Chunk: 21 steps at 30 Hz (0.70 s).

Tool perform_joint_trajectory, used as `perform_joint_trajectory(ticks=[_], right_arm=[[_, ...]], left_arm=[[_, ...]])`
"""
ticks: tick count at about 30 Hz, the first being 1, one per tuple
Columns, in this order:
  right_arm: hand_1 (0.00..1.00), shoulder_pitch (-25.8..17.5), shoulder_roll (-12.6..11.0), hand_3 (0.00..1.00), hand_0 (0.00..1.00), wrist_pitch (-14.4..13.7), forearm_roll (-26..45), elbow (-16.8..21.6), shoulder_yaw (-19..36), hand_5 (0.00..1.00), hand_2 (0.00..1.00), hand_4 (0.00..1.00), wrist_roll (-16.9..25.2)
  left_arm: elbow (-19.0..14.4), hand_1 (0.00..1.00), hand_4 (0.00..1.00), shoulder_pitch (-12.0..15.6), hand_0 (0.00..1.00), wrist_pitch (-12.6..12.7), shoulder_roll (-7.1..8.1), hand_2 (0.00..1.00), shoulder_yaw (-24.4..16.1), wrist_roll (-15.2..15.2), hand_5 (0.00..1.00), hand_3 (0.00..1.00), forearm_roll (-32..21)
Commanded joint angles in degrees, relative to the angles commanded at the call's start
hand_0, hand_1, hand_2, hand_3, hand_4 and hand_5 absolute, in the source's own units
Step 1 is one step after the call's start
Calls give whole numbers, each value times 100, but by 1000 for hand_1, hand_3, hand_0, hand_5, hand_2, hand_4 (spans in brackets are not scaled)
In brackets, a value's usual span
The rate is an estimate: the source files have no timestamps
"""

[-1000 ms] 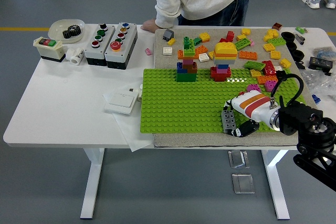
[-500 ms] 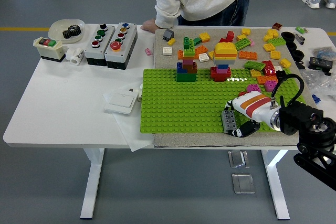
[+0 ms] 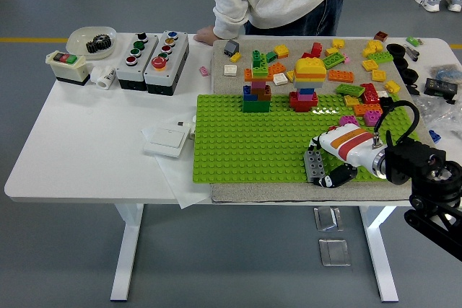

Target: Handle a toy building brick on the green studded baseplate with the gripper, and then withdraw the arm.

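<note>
The white table (image 3: 86,142) is seen first, with the green baseplate (image 3: 253,142) laid on a cloth. A person's hand (image 3: 205,34) is rested on the far edge. The right hand (image 3: 328,164) is reached in low over the plate's near right corner. A grey brick (image 3: 313,165) is held at the fingers, right on the studs (how tight cannot be told). If the hand is pulled back too fast, the brick could be tipped or dragged off. The plate could be slid too.
</note>
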Motion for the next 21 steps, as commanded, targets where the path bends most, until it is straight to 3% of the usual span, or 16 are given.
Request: perform_joint_trajectory(ticks=[14, 21], right_arm=[[709, -25, -2, 834, 689, -78, -36, 10, 31, 443, 761, 947, 41], [730, -196, -209, 889, 710, -9, -26, 484, 312, 486, 804, 998, 16]], left_arm=[[0, 716, 578, 10, 790, -1, 3, 616, -12, 9, 607, 546, 24], [0, 711, 531, 25, 790, -6, 1, 605, -22, 5, 555, 540, 57]])
